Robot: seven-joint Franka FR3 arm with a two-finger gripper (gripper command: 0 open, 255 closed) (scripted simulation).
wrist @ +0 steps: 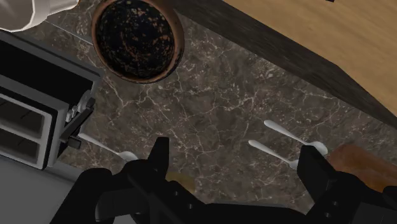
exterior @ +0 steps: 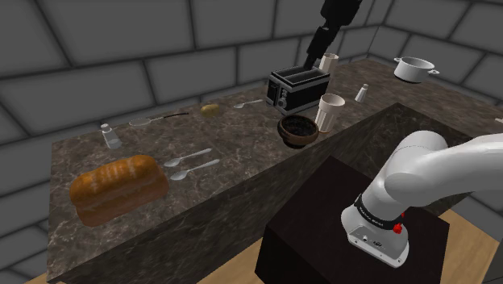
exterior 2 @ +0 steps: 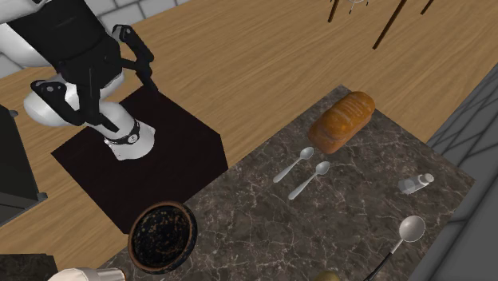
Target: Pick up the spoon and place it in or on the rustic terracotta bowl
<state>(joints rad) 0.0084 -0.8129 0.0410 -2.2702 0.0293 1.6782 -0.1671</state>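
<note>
Black jaws hung spread and empty above a dark marbled worktop [exterior: 242, 145]. The speckled brown bowl [exterior: 298, 129] sat near its edge. Well apart from the bowl lay a spoon [exterior 2: 291, 167] and a second spoon [exterior 2: 306, 184], beside a bread loaf [exterior: 117, 187]. Behind the bowl, a toaster [exterior: 298, 89] partly hid a pale cup [exterior: 329, 60]. Grey block walls [exterior: 121, 48] rose beyond.

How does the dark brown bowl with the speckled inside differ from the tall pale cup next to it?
The round dark brown bowl is low and wide; the tall off-white cup is narrow and stands higher. The bowl's inside is black with rusty speckles; the cup is plain and pale. Both stand upright, mouths up, side by side on the dark marbled counter by the black toaster.
</note>
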